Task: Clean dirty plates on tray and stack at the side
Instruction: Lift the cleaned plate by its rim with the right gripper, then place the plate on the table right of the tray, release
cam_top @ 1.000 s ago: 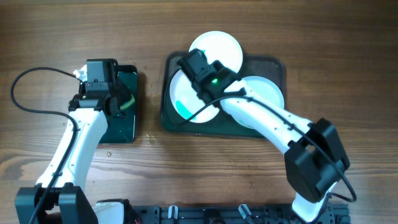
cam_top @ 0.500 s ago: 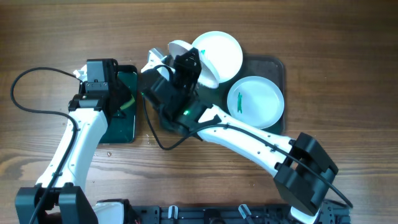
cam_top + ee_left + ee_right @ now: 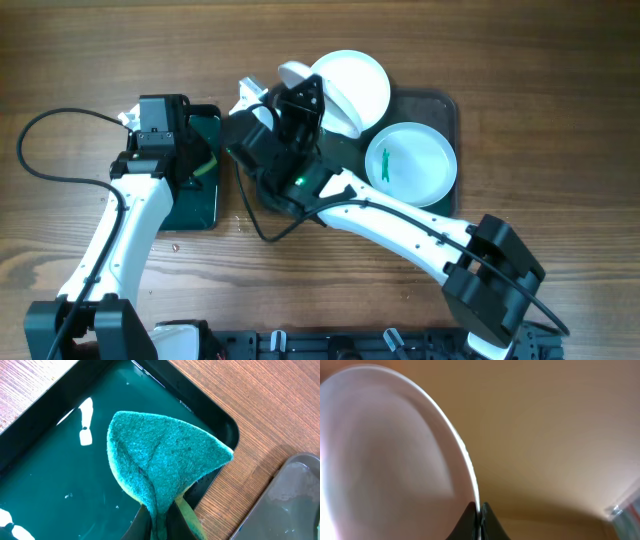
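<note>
Overhead: right gripper (image 3: 300,100) carries held plate (image 3: 290,73) tilted on edge above left end of tray (image 3: 440,108), toward black tray (image 3: 195,205). Second plate (image 3: 358,80) overhangs tray's far rim. Smeared plate (image 3: 412,163) lies flat on tray. Left gripper (image 3: 192,160) hangs over black tray.

Left wrist: jaws pinched on folded sponge (image 3: 160,465), raised above wet floor of black tray.

Right wrist: jaws narrow, nipping rim of held plate (image 3: 395,460).

Technique, judged: turn plate face toward sponge. Rim grip is thin, so wipe lightly and press toward the jaws.

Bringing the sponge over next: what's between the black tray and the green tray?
Bare wooden table, shown overhead and by the left wrist; the right arm and its cable cross above it overhead.
</note>
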